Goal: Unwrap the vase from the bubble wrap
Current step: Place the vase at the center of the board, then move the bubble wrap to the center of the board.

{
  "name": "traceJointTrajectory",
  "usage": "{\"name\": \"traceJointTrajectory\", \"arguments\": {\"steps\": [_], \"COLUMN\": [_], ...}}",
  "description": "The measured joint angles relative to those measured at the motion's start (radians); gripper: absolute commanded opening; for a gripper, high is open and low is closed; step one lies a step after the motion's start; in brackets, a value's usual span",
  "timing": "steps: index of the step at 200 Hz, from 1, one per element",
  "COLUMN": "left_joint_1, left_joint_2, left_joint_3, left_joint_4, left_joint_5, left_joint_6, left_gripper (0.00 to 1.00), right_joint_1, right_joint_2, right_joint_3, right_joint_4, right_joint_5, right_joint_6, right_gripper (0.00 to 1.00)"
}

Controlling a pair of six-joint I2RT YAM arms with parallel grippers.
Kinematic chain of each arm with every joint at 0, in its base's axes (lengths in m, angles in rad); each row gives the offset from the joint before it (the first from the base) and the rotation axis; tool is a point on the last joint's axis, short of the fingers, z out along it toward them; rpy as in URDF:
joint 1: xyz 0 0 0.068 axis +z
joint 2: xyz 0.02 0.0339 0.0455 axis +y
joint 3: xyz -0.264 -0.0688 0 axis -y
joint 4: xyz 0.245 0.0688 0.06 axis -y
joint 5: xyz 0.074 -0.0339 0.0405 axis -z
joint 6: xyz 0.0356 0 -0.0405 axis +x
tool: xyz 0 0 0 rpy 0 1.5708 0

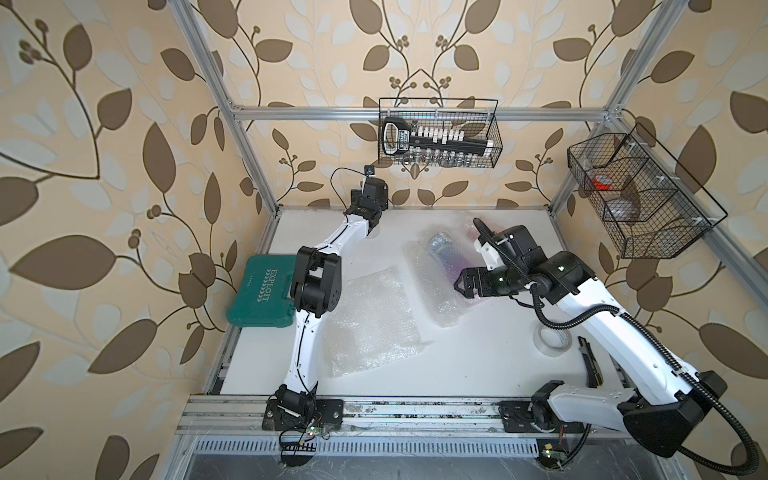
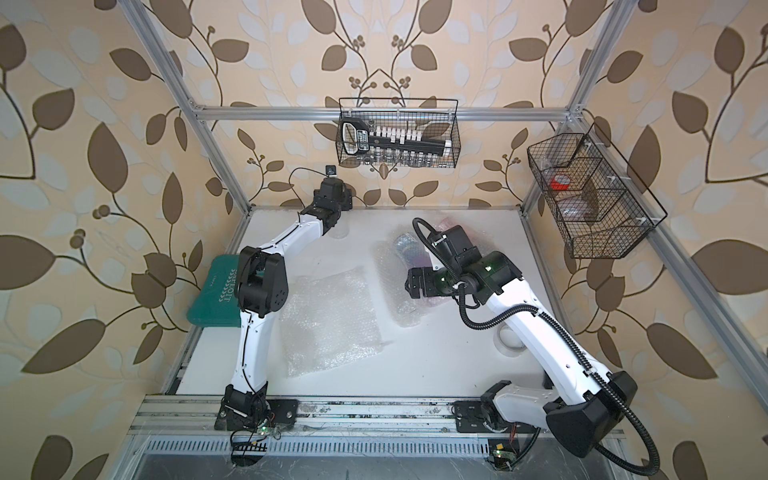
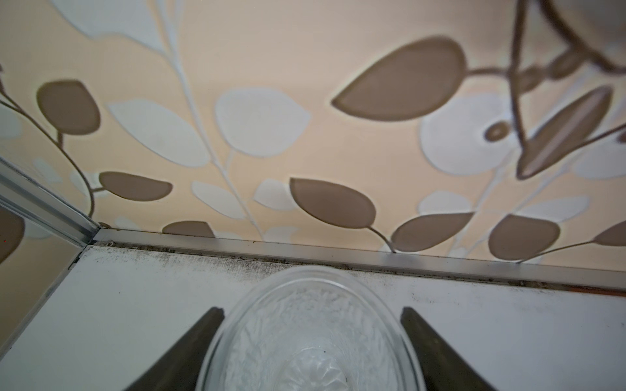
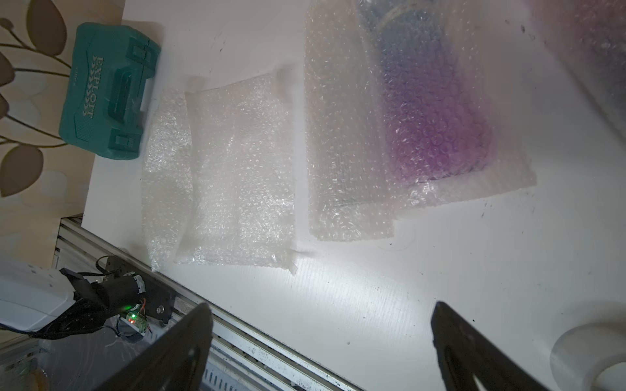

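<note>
Purplish vase, apparently inside crinkly bubble wrap

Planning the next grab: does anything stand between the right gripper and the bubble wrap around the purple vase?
Nothing visible does. The open right gripper faces the bubble wrap, with only bare table between them.

We are looking into a robotics lab cell dressed up as a home. Leaf-patterned wallpaper covers the panels on every side, yet bare aluminium framing runs along their edges. The left arm and right arm are bolted to a metal rail along the lower edge, before a white table strewn with bubble wrap. A wire basket at upper centre holds what may be a socket set. A second basket hangs at right, and a green tool case sits at centre left.
</note>
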Motion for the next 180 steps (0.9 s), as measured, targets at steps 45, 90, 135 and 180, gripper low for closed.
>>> {"name": "traceJointTrajectory", "arguments": {"steps": [45, 90, 135, 180], "left_joint_1": [0.000, 0.000, -0.019, -0.073], "left_joint_2": [-0.063, -0.195, -0.476, -0.731], "left_joint_3": [-0.165, -0.254, -0.385, -0.491], "left_joint_4": [0.005, -0.051, -0.251, -0.672], "left_joint_5": [0.014, 0.058, 0.171, 0.299], "left_joint_6": [0.005, 0.003, -0.084, -0.282], "left_gripper": [0.99, 0.99, 0.99, 0.99], "right_joint_1": [0.000, 0.000, 0.000, -0.003], "right_joint_2": [0.012, 0.013, 0.049, 0.061], "right_joint_3": [0.017, 0.019, 0.010, -0.072], "right_joint_4": [0.021, 0.033, 0.088, 0.185], "right_joint_5": [-0.013, -0.005, 0.022, 0.042], "right_joint_6": [-0.010, -0.014, 0.013, 0.046], "right_gripper": [0.99, 0.99, 0.99, 0.99]}}
